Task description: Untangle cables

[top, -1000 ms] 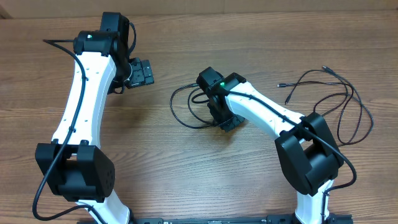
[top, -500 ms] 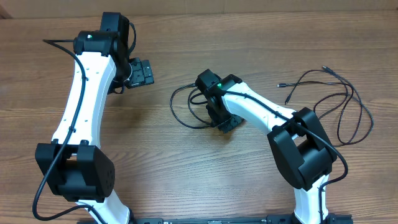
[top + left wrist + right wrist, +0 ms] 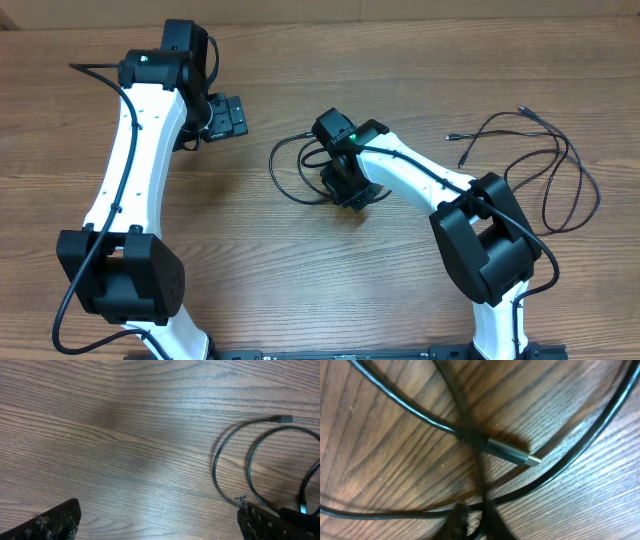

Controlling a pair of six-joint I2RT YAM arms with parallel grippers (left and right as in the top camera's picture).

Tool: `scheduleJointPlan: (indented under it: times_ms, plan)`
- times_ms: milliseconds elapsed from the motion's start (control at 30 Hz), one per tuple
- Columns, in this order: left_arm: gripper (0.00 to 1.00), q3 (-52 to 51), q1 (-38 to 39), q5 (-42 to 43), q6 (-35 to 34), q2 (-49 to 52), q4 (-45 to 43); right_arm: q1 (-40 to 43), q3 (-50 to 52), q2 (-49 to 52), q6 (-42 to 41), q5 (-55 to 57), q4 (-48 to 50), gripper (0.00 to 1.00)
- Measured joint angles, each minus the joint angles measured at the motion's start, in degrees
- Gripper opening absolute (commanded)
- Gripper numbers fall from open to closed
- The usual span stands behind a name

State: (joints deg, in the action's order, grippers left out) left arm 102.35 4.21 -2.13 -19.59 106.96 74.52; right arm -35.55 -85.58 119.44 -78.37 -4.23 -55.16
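On a brown wood-grain table (image 3: 300, 280), seen from overhead, two white-and-black robot arms reach in from the near edge. The left arm (image 3: 135, 150) stands at the far left, unchanged. The left gripper (image 3: 228, 116) hangs above bare wood with its jaws wide apart, holding nothing. The right arm (image 3: 420, 175) has just slid a little to the left. The right gripper (image 3: 343, 190) has drawn its jaws together at the middle of the table, over the looped cable (image 3: 273, 170). That loop has shifted slightly left with it, so a strand is probably pinched, though the pinch itself is hidden. A second cable (image 3: 568, 150) sprawls untouched at the far right, well apart. The right wrist camera shows crossing black strands and a silver plug (image 3: 512, 452) lying on the wood. The grasp looks made, and drawing the loop open is likely the next step.
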Motion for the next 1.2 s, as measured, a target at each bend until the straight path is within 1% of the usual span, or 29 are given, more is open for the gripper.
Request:
scheduleJointPlan:
  times_ms: [167,233,300,400,500,667,900,1033,1200]
  plan:
    - [1.0,0.0,0.0,0.0,0.0,0.0,0.0,0.0,0.0,0.0,0.7,2.6,-2.6,0.04]
    - [1.0,0.0,0.0,0.0,0.0,0.0,0.0,0.0,0.0,0.0,2.2,5.2,-4.9,0.04]
    - [1.0,0.0,0.0,0.0,0.0,0.0,0.0,0.3,0.0,0.0,5.4,6.7,-6.5,0.04]
    - [1.0,0.0,0.0,0.0,0.0,0.0,0.0,1.1,-0.2,0.0,11.3,8.5,-8.9,0.04]
    - [1.0,0.0,0.0,0.0,0.0,0.0,0.0,1.8,-2.5,-0.5,18.8,9.8,-10.9,0.04]
    - [1.0,0.0,0.0,0.0,0.0,0.0,0.0,1.4,-9.9,-4.8,29.9,11.7,-13.5,0.04]
    - [1.0,0.0,0.0,0.0,0.0,0.0,0.0,0.0,-21.3,-14.5,44.0,13.4,-13.6,0.04]
    - [1.0,0.0,0.0,0.0,0.0,0.0,0.0,-0.1,-25.6,-16.1,51.2,12.6,-13.5,0.04]
    - [1.0,0.0,0.0,0.0,0.0,0.0,0.0,-0.1,-26.9,-16.7,58.1,11.2,-12.5,0.04]
